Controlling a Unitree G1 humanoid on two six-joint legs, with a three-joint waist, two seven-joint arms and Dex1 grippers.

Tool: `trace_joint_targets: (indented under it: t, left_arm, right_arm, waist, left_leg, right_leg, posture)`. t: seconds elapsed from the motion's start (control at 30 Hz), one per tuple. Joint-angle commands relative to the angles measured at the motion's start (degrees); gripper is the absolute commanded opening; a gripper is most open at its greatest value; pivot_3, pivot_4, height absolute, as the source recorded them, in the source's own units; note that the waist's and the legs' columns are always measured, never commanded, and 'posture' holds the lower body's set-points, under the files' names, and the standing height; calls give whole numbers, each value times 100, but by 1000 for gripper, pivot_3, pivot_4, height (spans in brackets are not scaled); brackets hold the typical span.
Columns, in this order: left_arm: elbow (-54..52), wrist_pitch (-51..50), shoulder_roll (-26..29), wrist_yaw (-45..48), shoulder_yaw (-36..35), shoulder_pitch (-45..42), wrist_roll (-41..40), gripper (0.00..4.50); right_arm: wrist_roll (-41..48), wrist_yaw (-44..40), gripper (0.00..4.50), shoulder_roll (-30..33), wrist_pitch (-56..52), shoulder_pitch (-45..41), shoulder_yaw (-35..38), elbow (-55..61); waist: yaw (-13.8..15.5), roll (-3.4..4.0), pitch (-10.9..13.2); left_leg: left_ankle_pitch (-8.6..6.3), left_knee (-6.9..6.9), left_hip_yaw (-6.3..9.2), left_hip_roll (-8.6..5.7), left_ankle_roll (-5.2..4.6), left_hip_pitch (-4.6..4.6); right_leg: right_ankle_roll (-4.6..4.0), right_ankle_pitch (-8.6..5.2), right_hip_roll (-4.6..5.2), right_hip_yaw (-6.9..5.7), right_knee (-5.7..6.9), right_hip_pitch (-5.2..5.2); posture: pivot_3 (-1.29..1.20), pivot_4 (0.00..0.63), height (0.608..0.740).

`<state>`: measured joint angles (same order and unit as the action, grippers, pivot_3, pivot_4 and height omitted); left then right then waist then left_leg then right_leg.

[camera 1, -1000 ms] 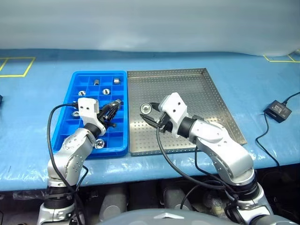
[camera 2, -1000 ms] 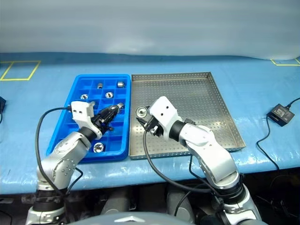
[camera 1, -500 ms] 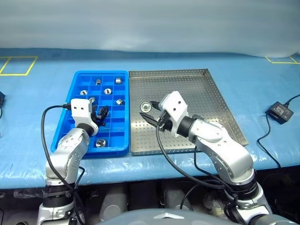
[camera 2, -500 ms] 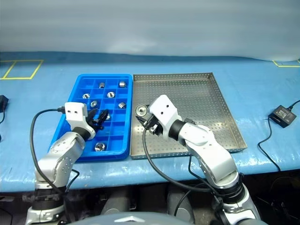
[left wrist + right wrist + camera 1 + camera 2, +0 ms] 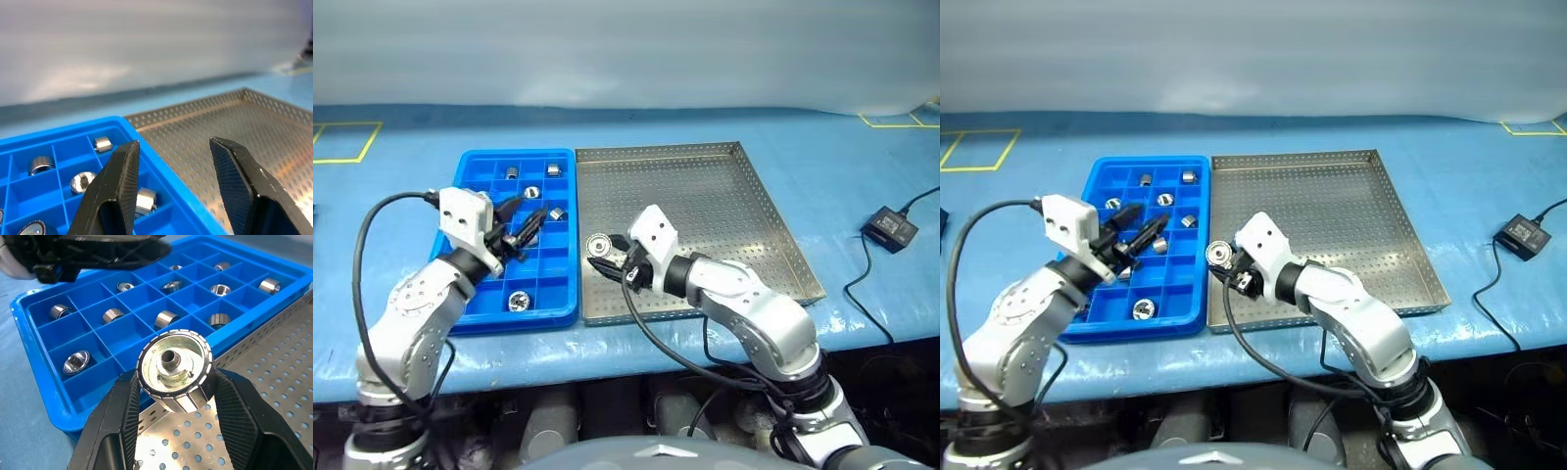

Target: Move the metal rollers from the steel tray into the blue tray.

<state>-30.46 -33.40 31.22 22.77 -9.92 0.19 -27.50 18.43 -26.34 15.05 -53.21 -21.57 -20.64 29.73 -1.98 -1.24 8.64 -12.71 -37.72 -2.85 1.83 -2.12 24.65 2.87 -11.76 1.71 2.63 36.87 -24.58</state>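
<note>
**Observer:** What worries you here?

**Operator:** The roller [image 5: 174, 369] in my right gripper [image 5: 605, 264]. It is clenched between the two fingers [image 5: 113, 431], held above the near left corner of the steel tray [image 5: 744, 230], just beside the blue tray's [image 5: 1099, 178] right wall. If I let go too soon it could land on that wall and bounce out, or drop into a compartment that is already filled.

**Observer:** And the other arm?

**Operator:** My left gripper [image 5: 521, 223] hangs over the middle of the blue tray, pointing right, released and holding nothing. I judge the two could clash if I carry the roller straight across.

**Observer:** Where are the rest?

**Operator:** Several rollers [image 5: 1145, 309] sit in compartments from the near row to the far row [image 5: 553, 167].
</note>
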Motion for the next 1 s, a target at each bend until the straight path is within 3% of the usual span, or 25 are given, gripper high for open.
trace_joint_targets:
  t: [0.03, 0.23, 0.57, 0.67, 1.0]
  left_arm:
    - [-251, 12, 270, 29, -123, 226, 281, 2466]
    - [-444, -69, 253, -70, -334, 582, 273, 2466]
    - [-592, -178, -62, -213, -62, 792, 290, 2466]
    - [-584, -195, -104, -241, -5, 788, 332, 2501]
    - [-542, -260, -158, -211, 32, 685, 277, 2501]
  right_arm:
    - [80, -79, 2111, -262, 92, -315, -189, -126]
    - [-8, -217, 2111, -568, 329, -626, -508, -669]
    - [-268, -299, 2111, -998, 962, -890, -491, -1984]
    - [-340, -263, 1916, -1052, 1042, -945, -457, -2225]
    - [-260, -268, 1916, -915, 924, -876, -171, -1611]
  waist:
    - [11, -1, 0]
    - [131, -1, -1]
    - [186, -1, -1]
    - [204, -1, -1]
    - [269, 0, 0]
  left_leg:
    - [0, 0, 1, 2, 0, 0]
    - [0, 6, 6, 1, 2, 5]
    - [0, 8, 7, -1, 4, 3]
    - [0, 11, 7, -2, 4, 4]
    - [1, 14, 7, -1, 5, 4]
  right_leg:
    - [0, 0, 0, -1, 0, -1]
    - [-2, -1, 6, -10, -4, -4]
    - [-4, -1, 9, -14, -3, -3]
    - [-5, -1, 9, -15, -3, -4]
    - [-7, -2, 8, -15, -3, -4]
  posture:
    - [45, 150, 740]
    - [83, 150, 740]
    - [119, 150, 740]
    - [125, 150, 740]
    - [96, 150, 740]
